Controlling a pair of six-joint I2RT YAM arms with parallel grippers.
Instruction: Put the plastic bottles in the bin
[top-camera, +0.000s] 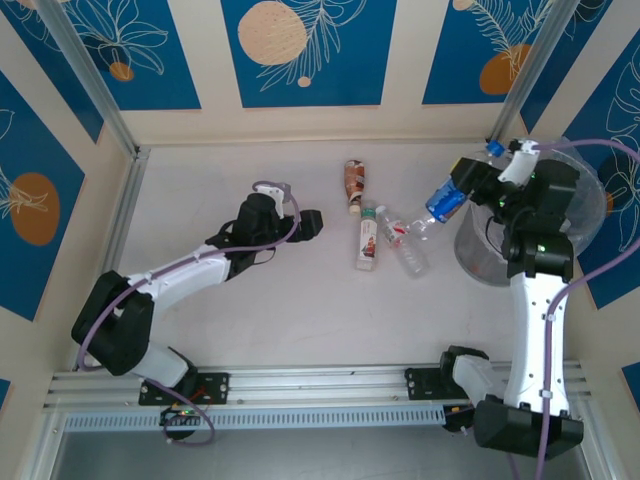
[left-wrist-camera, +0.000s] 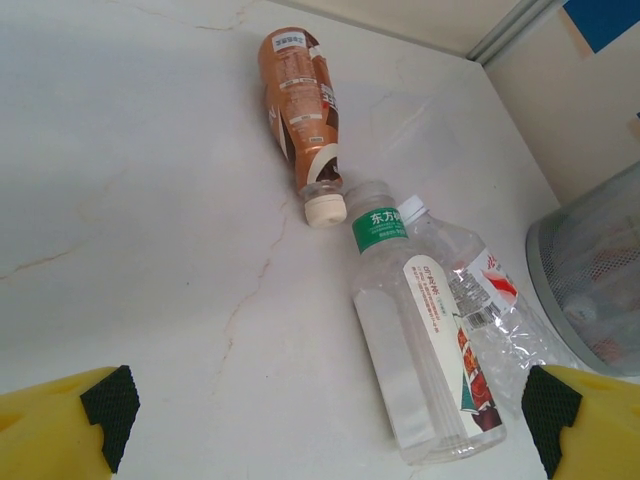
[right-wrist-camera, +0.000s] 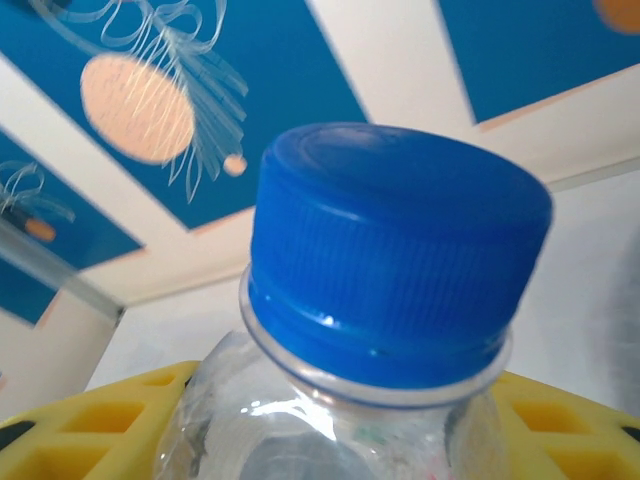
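Note:
My right gripper (top-camera: 462, 185) is shut on a clear bottle with a blue label (top-camera: 444, 202), held in the air just left of the bin (top-camera: 588, 205). Close up, its blue cap (right-wrist-camera: 395, 250) stands between my yellow fingers (right-wrist-camera: 95, 420), with the right gripper (right-wrist-camera: 330, 440) around the bottle's shoulder. On the table lie a brown bottle (top-camera: 354, 183), a clear green-banded bottle (top-camera: 368, 240) and a crumpled clear bottle (top-camera: 405, 245). My left gripper (top-camera: 310, 222) is open, left of them. Ahead of the left gripper (left-wrist-camera: 330, 425) are the brown bottle (left-wrist-camera: 300, 100), the green-banded bottle (left-wrist-camera: 420, 350) and the crumpled bottle (left-wrist-camera: 485, 290).
The bin (left-wrist-camera: 590, 280) is a mesh-walled round one at the table's right edge, beside the right arm. Patterned blue and cream walls close the table at the back and both sides. A metal rail (top-camera: 320, 385) runs along the near edge.

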